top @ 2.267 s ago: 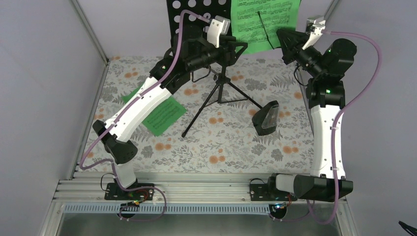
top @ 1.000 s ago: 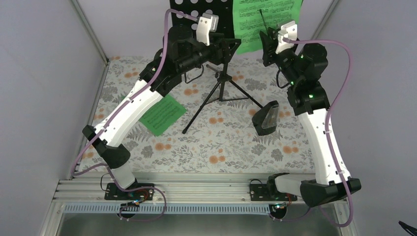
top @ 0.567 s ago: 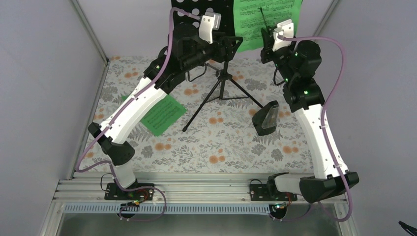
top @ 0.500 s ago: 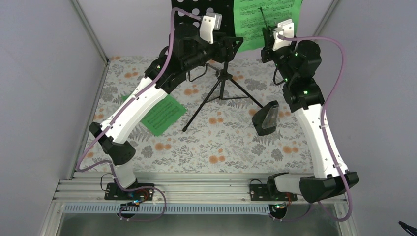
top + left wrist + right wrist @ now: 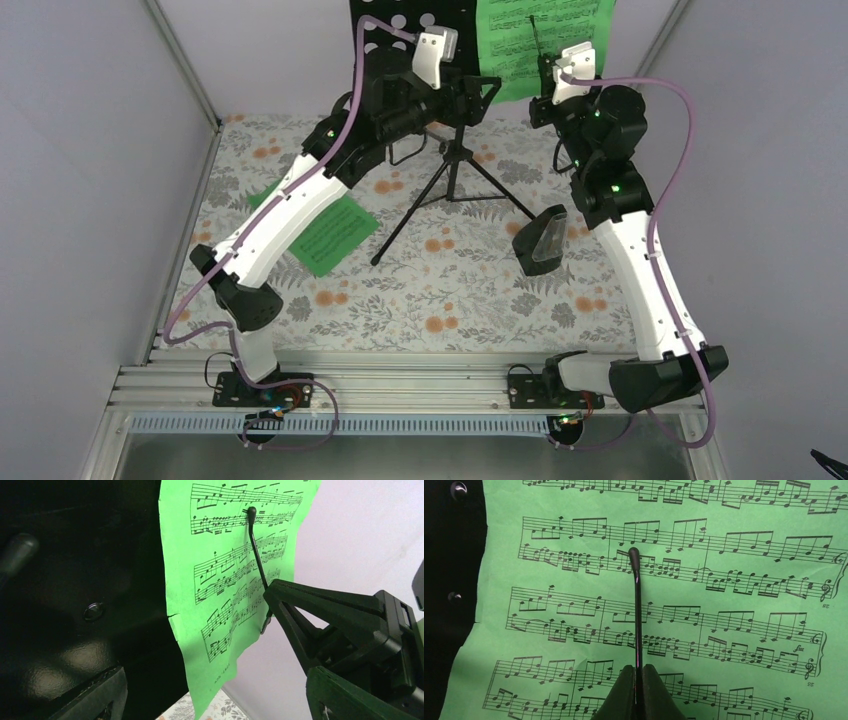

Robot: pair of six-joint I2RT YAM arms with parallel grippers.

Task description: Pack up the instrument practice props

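At 12 o'clock the right claw (image 5: 636, 672) is clamped on the thin retainer wire (image 5: 637, 610) pinning the green music sheet (image 5: 724, 630) to the music stand (image 5: 75, 580); the left claw (image 5: 215, 702) gapes apart beside it, gripping nothing; lift the wire and the unheld sheet may slide off or tear; a hard tug could tip the stand.
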